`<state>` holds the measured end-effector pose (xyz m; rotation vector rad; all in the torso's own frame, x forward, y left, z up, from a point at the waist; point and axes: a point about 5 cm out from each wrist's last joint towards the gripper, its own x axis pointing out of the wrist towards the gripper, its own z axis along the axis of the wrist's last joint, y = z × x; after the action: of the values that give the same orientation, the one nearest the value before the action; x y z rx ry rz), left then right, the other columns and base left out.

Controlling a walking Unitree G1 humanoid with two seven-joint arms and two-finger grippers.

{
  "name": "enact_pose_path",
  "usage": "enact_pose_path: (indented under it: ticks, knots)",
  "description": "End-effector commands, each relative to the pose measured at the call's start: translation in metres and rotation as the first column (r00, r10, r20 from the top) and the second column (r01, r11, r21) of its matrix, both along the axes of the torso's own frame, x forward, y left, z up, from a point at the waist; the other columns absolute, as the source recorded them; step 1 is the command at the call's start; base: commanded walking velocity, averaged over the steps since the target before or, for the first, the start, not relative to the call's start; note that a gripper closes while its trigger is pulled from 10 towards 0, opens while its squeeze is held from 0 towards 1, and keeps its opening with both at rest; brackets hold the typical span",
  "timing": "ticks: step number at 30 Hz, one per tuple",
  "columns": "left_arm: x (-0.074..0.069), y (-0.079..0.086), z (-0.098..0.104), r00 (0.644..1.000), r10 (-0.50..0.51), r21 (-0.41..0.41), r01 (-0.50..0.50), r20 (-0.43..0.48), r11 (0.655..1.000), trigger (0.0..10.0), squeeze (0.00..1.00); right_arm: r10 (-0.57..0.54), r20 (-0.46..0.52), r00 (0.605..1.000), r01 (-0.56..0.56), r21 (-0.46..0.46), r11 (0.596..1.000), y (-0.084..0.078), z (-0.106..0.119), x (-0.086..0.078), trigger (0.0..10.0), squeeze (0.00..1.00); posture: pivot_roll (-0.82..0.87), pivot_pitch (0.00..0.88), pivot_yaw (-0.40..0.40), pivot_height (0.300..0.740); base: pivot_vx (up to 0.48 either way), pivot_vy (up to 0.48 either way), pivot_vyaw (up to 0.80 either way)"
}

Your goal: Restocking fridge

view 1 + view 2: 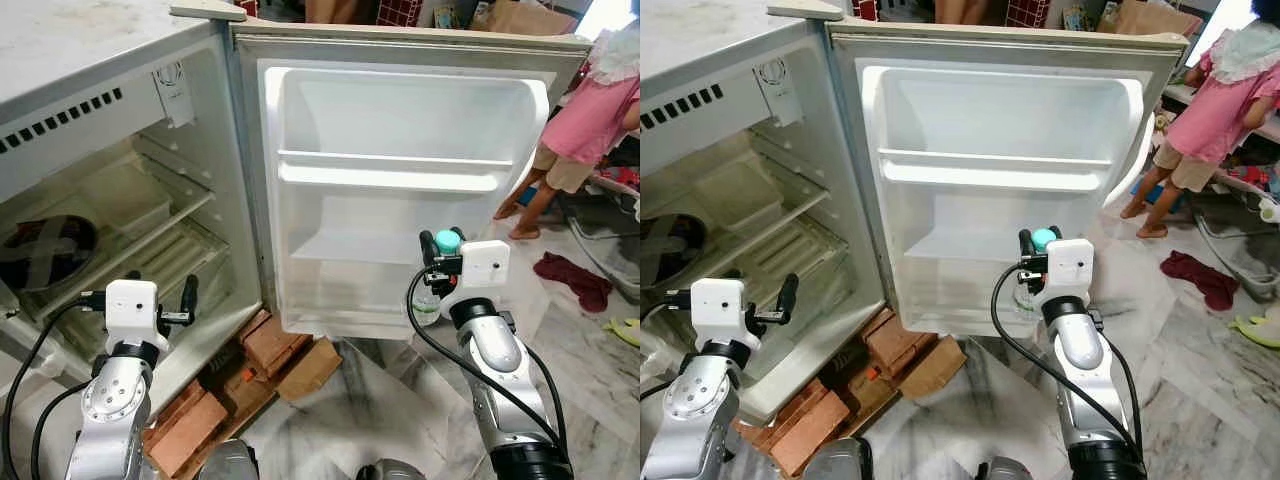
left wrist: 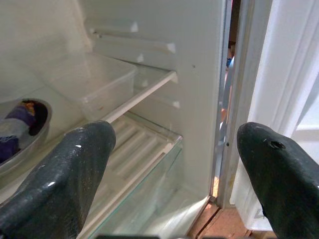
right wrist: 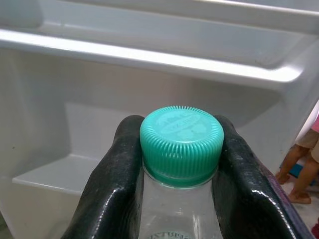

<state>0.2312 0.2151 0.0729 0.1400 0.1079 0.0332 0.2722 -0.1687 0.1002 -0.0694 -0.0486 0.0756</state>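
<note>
Right gripper (image 3: pixel 180 164) clamped on neck of clear water bottle (image 1: pixel 427 305) with teal cap (image 3: pixel 181 141), held lower centre-right before open fridge door (image 1: pixel 400 190). Left gripper (image 1: pixel 186 305) spread wide, lower left, facing fridge interior (image 1: pixel 120 230).

Head eyes look down at open fridge (image 1: pixel 130 200); wrist cameras close.
</note>
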Motion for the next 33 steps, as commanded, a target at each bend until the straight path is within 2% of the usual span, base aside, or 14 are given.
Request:
enact_pose_path:
  ticks: [1,10,30,33]
  knots:
    - [0.0005,-0.0025,-0.0001,1.0,-0.016,0.009,0.016,-0.008,1.0,10.0,0.0,-0.012,0.009,1.0,0.012,0.003,1.0,-0.0027,0.0026,0.0011,10.0,0.0,0.03,0.048,-0.054,0.704,0.0,0.0,0.0]
    - [0.003,-0.0038,0.0007,1.0,-0.017,0.007,0.017,-0.004,1.0,10.0,0.0,-0.001,0.017,1.0,0.0,0.016,1.0,-0.0011,0.0046,0.0038,10.0,0.0,0.02,0.055,-0.056,0.651,0.0,0.0,0.0]
    - [0.0069,-0.0069,0.0033,0.999,-0.048,0.002,0.048,0.012,0.999,10.0,0.0,0.006,0.022,1.0,-0.006,0.005,1.0,0.0006,0.0056,0.0085,10.0,0.0,0.02,0.065,-0.056,0.651,0.0,0.0,0.0]
    - [0.0074,-0.0077,0.0035,0.998,-0.053,0.002,0.053,0.015,0.999,10.0,0.0,0.007,0.022,1.0,-0.007,0.005,1.0,0.0007,0.0056,0.0086,10.0,0.0,0.02,0.065,-0.056,0.651,0.266,0.0,0.0]
